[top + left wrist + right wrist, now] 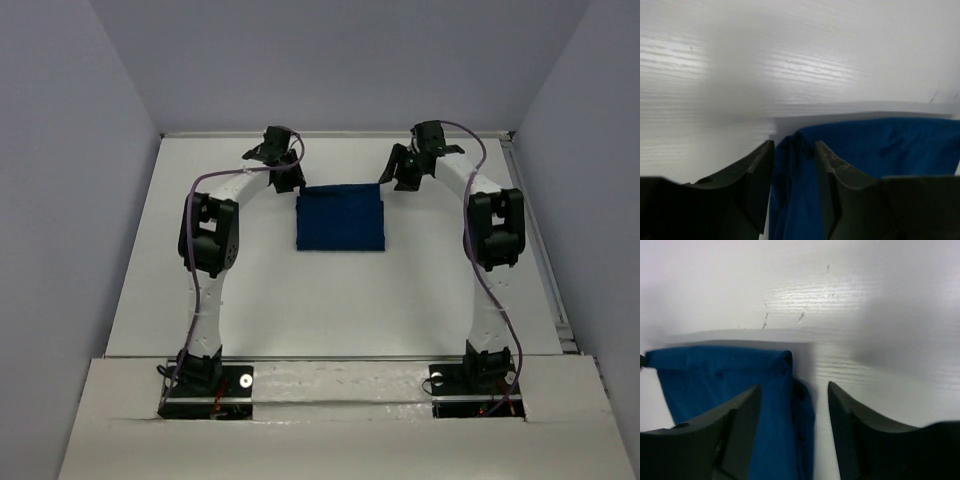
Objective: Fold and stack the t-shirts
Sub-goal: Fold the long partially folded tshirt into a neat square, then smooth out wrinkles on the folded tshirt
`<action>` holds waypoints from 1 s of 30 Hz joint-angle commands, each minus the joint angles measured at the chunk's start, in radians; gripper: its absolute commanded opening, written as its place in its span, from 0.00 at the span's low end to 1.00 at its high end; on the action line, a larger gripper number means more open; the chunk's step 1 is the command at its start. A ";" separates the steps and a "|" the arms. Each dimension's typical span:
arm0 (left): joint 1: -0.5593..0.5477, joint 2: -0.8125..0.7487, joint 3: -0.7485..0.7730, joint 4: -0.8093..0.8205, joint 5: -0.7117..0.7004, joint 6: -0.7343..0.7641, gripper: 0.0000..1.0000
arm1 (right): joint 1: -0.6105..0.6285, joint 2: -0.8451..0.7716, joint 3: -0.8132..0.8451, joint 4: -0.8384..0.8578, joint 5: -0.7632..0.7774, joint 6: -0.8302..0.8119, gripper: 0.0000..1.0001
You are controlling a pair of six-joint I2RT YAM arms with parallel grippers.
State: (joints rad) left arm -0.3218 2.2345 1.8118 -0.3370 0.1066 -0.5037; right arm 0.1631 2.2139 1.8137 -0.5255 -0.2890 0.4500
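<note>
Folding looks near done: on the white wood-grain table (250, 290) the dark royal-blue cloth t-shirt (340, 218) lies as a compact flat rectangle, with no sleeves or chest print showing. No gripper is at the t-shirt's near edge; both arms arch past its left and right sides to its far edge.

The black two-finger left gripper (287, 180) sits at the t-shirt's far-left corner. Its fingers (757, 170) are set narrow, with a bunched fold of blue cloth filling the gap. I cannot tell if the fold is pinched or only straddled.

The black two-finger right gripper (403, 172) sits at the t-shirt's far-right corner with its jaws wide. The corner lies between them, close by one finger (742, 415) and apart from the other, so it is not held.

My judgement of the step in hand: last fold, or squaring the far edge. Only one t-shirt is visible, so there is nothing to stack on.

The next move calls for both grippers to match. Either both grip the far corners and carry them toward the near edge, or both let go and lift straight up without dragging the layers.
</note>
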 commanded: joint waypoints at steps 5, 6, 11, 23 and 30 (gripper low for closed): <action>0.043 -0.248 0.012 0.042 -0.097 -0.004 0.68 | -0.019 -0.135 0.044 -0.008 -0.027 -0.025 0.82; 0.043 -0.269 -0.015 0.071 -0.073 -0.018 0.69 | -0.019 -0.167 -0.053 0.037 -0.053 -0.008 0.57; -0.072 -0.426 -0.366 0.243 0.074 -0.064 0.33 | 0.064 -0.333 -0.393 0.166 -0.156 0.023 0.00; -0.106 -0.466 -0.790 0.377 0.087 -0.047 0.00 | 0.082 -0.339 -0.686 0.311 -0.156 0.045 0.00; -0.106 -0.495 -0.902 0.406 0.064 -0.045 0.00 | 0.061 -0.367 -0.765 0.340 -0.081 0.069 0.00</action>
State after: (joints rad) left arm -0.4244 1.7790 0.9657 0.0788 0.2050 -0.5671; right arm 0.2409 1.8721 1.0805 -0.2188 -0.4549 0.5167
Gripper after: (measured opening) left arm 0.006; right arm 0.010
